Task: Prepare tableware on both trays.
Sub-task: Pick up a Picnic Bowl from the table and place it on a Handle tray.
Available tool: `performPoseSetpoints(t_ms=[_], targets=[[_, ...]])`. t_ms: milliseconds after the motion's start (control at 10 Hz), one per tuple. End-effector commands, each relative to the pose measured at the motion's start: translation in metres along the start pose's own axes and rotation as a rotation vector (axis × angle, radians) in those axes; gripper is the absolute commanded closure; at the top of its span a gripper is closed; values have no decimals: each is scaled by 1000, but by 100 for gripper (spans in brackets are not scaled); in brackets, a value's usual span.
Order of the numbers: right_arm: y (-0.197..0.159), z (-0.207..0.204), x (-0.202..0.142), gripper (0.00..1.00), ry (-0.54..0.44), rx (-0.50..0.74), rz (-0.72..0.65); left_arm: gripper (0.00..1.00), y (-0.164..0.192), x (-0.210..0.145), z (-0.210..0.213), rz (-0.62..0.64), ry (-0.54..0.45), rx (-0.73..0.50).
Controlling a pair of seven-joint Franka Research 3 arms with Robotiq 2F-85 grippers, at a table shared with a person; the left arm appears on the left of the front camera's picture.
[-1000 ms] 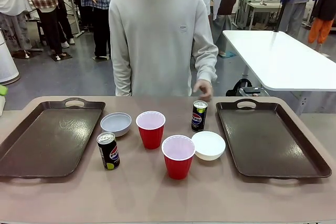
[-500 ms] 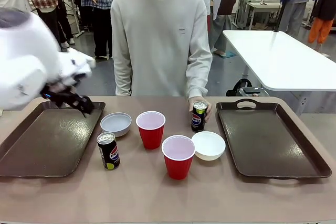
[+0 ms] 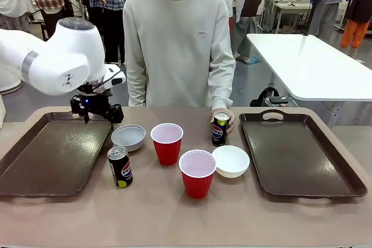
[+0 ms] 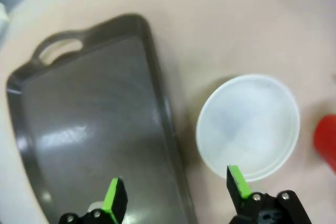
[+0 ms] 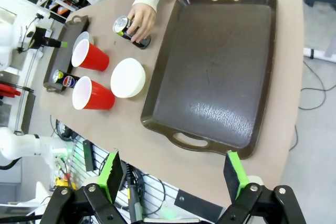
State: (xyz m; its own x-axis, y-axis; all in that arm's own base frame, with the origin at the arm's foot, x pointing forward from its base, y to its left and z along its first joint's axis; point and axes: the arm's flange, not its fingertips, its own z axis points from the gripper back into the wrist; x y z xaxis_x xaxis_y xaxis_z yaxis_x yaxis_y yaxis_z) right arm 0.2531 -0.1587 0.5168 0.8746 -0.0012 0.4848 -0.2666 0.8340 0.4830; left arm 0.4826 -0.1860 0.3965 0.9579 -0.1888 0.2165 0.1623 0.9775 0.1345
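Observation:
My left gripper point(image 3: 100, 115) hangs open above the far right corner of the left tray point(image 3: 52, 155), close to a white bowl point(image 3: 128, 136). In the left wrist view the open gripper point(image 4: 177, 192) straddles the tray rim point(image 4: 163, 108), with the bowl point(image 4: 248, 124) just right of it. Two red cups point(image 3: 167, 142) point(image 3: 197, 172), a second bowl point(image 3: 231, 161) and a Pepsi can point(image 3: 120, 166) stand mid-table. A person's hand point(image 3: 228, 121) holds the other can point(image 3: 220, 128). My right gripper point(image 5: 172, 171) is open, raised short of the table's near edge.
The right tray point(image 3: 299, 155) lies bare at the table's right side. The person stands at the far edge, behind the cups. From the right wrist view the bowl point(image 5: 128, 77) sits just left of the tray's long rim.
My left arm has swung in from the left and now hangs near the left bowl. The person's hand came down onto the far can and stays there.

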Motion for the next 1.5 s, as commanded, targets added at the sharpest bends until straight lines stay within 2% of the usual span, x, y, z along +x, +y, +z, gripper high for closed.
performPoseSetpoints(t_ms=[0,100,300,500,600,900,1000,1100,1300,1400], targets=[[-2,-1,-1,0,1,4,-3,0,8,-17,38,37,38,-226],[-2,-1,-1,0,1,4,-3,0,0,0,0,0,0,0],[-2,-1,-1,0,1,4,-3,0,0,0,0,0,0,0],[-2,-1,-1,0,1,4,-3,0,3,18,5,3,41,-120],[-2,-1,-1,0,1,4,-3,0,2,37,-9,23,73,-124],[-2,-1,-1,0,1,4,-3,0,4,54,-41,36,128,-107],[-2,-1,-1,0,1,4,-3,20,8,56,-49,41,149,-127],[-2,-1,-1,0,1,4,-3,59,9,55,-51,46,195,-183],[-2,-1,-1,0,1,4,-3,100,2,52,-39,28,202,-210],[-2,-1,-1,0,1,4,-3,100,-1,51,-35,28,207,-205]])
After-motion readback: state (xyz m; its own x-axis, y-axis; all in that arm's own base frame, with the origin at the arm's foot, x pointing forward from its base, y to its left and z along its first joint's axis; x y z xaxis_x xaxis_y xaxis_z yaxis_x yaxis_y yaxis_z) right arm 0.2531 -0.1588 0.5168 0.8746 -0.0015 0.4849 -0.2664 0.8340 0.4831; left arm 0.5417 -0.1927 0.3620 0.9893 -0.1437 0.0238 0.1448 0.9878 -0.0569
